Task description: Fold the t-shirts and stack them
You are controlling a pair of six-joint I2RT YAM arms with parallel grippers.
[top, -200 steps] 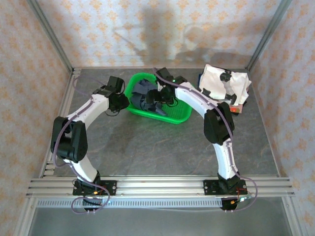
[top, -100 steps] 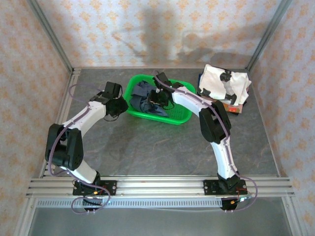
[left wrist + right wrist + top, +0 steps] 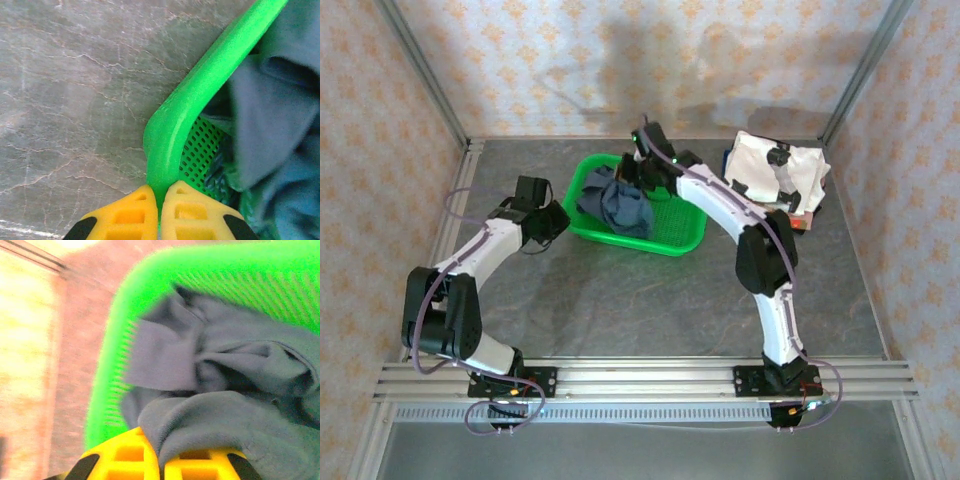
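Grey marbled table (image 3: 620,300). Crumpled slate-blue t-shirt (image 3: 617,205) heaped in the green basket (image 3: 665,247) at twelve o'clock. The right gripper (image 3: 161,450) is clenched on its cloth, the left gripper (image 3: 159,197) pinching the basket rim. Folds hide the sleeves; the right wrist view is blurred.

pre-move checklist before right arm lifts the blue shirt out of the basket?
1. Left jaws pinching green basket rim: ok.
2. Right jaws shut on blue t-shirt: ok.
3. Shirt clear of basket: not ok, bulk lies inside.
4. Cloth snagged on basket: cannot tell.
5. Bare table in front of basket for laying out: ok.
6. White t-shirt back right, off the path: ok.
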